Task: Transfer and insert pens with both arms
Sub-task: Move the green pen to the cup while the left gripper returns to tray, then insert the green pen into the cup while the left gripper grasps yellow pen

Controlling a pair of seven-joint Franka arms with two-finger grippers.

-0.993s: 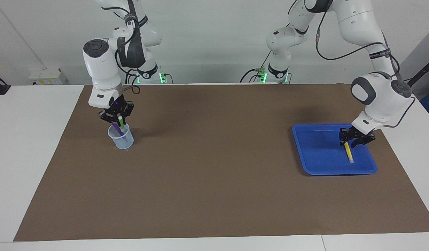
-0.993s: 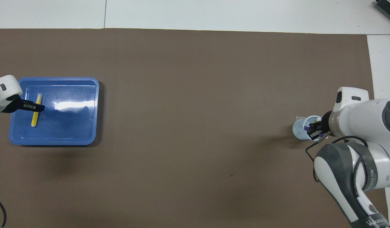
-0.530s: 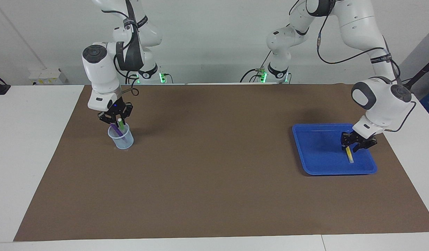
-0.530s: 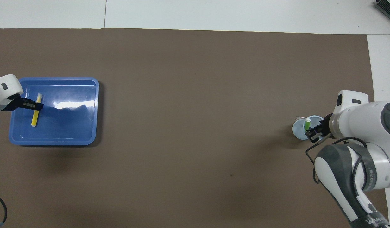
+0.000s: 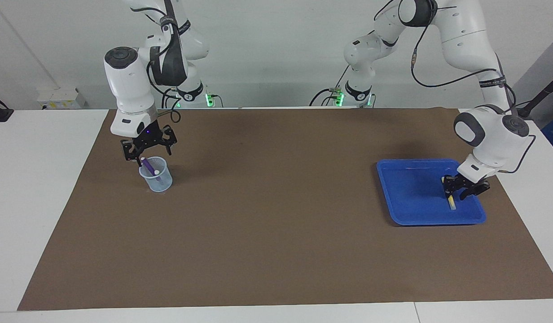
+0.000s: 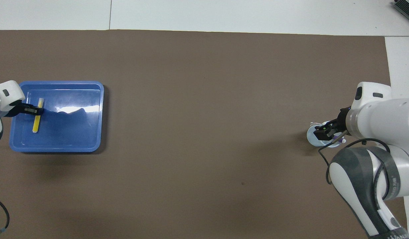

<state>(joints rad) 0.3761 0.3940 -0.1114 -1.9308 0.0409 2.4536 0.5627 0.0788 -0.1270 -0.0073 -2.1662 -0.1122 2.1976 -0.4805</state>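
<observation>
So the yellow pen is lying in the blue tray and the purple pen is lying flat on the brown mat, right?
Not quite. The yellow pen does lie in the blue tray, but the purple pen stands tilted in the clear cup, not on the brown mat; the facing view shows it.

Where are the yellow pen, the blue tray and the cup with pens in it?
yellow pen (image 6: pixel 36 124), overhead view, on the bare lower half of its yellow barrel.
blue tray (image 5: pixel 409 197), facing view, on its bare floor.
cup (image 5: pixel 159 181), facing view, on its clear wall.
</observation>
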